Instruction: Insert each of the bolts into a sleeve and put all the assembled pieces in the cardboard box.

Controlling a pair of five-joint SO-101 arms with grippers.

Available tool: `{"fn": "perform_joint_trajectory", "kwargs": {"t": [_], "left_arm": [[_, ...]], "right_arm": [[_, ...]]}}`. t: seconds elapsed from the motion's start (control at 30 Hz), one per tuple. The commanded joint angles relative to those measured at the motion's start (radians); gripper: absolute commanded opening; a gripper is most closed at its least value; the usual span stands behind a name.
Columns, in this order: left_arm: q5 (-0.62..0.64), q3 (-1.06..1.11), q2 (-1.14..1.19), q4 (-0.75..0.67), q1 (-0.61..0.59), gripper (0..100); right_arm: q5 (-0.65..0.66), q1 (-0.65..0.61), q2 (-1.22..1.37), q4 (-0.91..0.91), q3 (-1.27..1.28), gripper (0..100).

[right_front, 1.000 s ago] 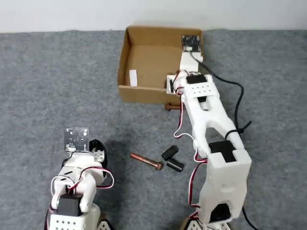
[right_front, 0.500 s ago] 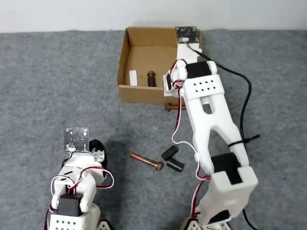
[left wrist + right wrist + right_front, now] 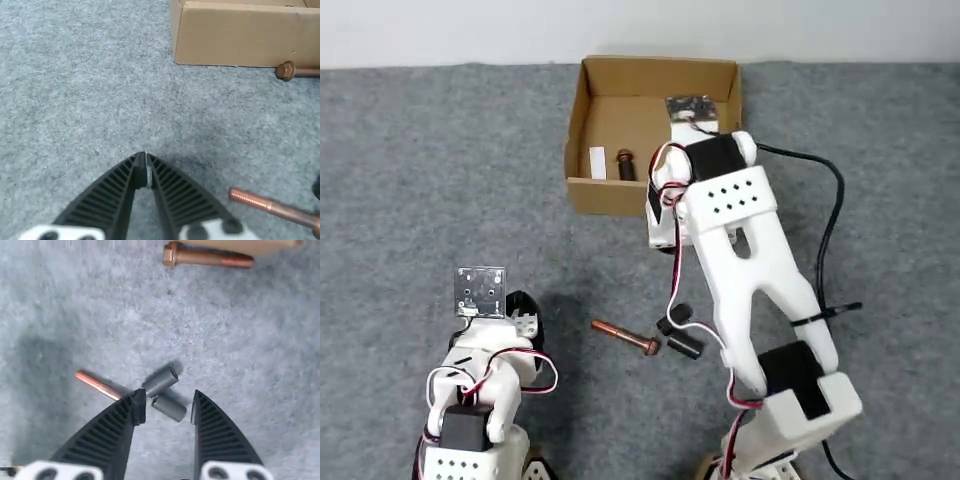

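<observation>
The cardboard box (image 3: 582, 110) stands at the back of the carpet. One bolt in its sleeve (image 3: 623, 163) lies inside it. A second copper bolt (image 3: 207, 257) lies against the box's front wall (image 3: 240, 32). A third bolt (image 3: 625, 337) lies mid-carpet beside two black sleeves (image 3: 685, 346) (image 3: 160, 381). My right gripper (image 3: 167, 402) is open and hangs high above those sleeves, just in front of the box. My left gripper (image 3: 145, 172) is shut on nothing, low over the carpet at the front left.
A white label (image 3: 597, 162) lies inside the box. Grey carpet covers the table, with open space to the left of the box. The right arm's black cable (image 3: 825, 215) loops out to the right.
The right arm pulled back out of the box toward the front, leaving the bolt in its sleeve inside. It now covers the bolt by the box wall. The left arm kept still.
</observation>
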Motion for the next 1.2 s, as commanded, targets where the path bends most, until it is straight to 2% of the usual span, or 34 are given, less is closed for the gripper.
{"fn": "perform_joint_trajectory", "kwargs": {"t": [0.0, 0.23, 0.47, 0.7, 1.17], "left_arm": [[-0.005, -0.005, -0.005, -0.009, -0.009, 0], [-0.005, -0.005, -0.005, -0.009, -0.009, 0], [-0.005, -0.005, -0.005, -0.008, -0.009, 0], [-0.005, -0.005, -0.005, -0.008, -0.009, 0], [-0.005, -0.005, -0.005, -0.008, -0.009, 0]], "right_arm": [[-0.068, -0.045, -0.082, 0.045, 0.014, 14.4], [-0.261, -0.104, -0.203, 0.042, 0.287, 14.7], [-0.408, -0.097, -0.127, -0.035, 0.391, 14.7], [-0.425, -0.102, 0.041, -0.177, 0.39, 14.7], [-0.423, -0.097, 0.28, -0.328, 0.388, 14.5]]}}
